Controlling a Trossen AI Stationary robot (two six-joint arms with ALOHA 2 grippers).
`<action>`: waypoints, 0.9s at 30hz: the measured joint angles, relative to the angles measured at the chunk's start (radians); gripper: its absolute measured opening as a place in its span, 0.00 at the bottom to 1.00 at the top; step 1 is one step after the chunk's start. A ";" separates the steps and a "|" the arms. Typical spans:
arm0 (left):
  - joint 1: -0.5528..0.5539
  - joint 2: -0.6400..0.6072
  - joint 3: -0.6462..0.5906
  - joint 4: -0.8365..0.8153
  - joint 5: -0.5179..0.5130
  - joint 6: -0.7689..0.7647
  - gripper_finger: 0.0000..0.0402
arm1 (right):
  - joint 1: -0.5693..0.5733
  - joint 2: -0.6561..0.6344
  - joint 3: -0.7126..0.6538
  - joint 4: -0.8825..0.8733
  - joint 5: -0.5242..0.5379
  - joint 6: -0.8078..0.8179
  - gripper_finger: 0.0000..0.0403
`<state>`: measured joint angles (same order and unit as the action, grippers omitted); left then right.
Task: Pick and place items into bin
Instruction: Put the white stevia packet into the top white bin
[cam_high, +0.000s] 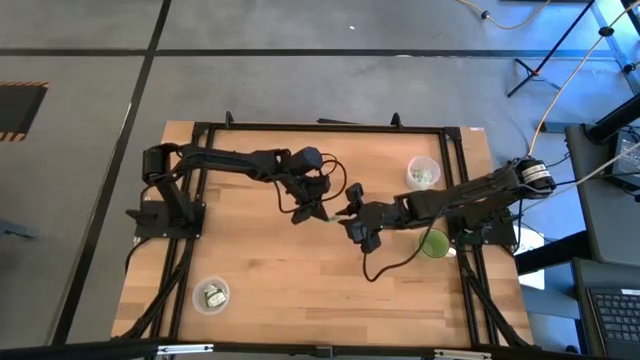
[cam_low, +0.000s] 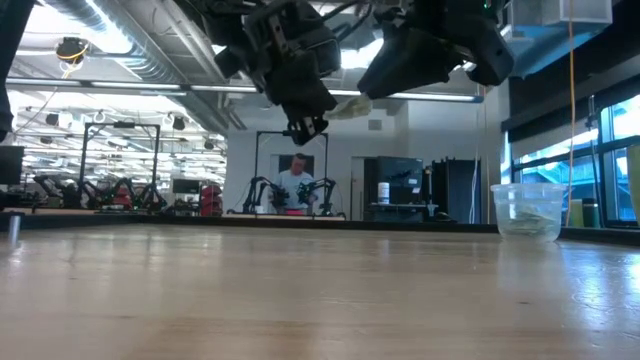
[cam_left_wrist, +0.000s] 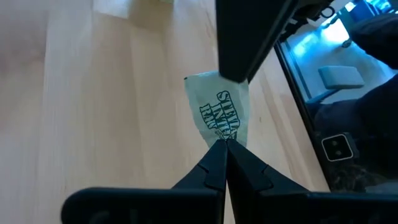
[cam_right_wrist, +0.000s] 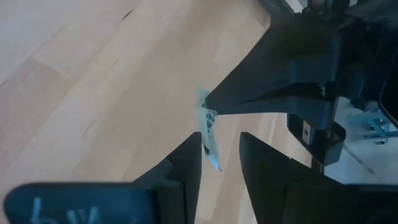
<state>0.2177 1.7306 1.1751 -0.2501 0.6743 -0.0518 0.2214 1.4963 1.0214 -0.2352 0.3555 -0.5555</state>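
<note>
left claw (cam_left_wrist: 225, 144) clamped on pale green printed paper packet (cam_left_wrist: 221, 112), held in the air over mid light-wood worktop (cam_high: 300, 290) | right claw (cam_right_wrist: 219, 149) meets it, fingers parted around packet edge | clear plastic cups: near-left (cam_high: 211, 295), far-right (cam_high: 424, 172)

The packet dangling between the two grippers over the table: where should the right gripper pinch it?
The left gripper pinches one end of the packet, held mid-air. The right gripper is open around its thin edge, so it should probably close on the flat faces of the free end, coming from opposite the left fingers.
</note>
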 joint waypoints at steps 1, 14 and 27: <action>-0.002 0.000 0.000 0.008 0.000 -0.004 0.01 | 0.000 0.000 0.000 0.000 0.000 0.001 0.28; -0.001 0.000 0.000 0.089 0.035 -0.053 0.00 | 0.000 0.000 0.000 -0.019 0.000 0.049 0.22; 0.000 0.000 0.002 0.122 0.068 -0.048 0.02 | 0.000 0.000 0.000 -0.022 -0.001 0.054 0.04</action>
<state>0.2180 1.7306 1.1767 -0.1277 0.7426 -0.0999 0.2211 1.4963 1.0211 -0.2569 0.3550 -0.5018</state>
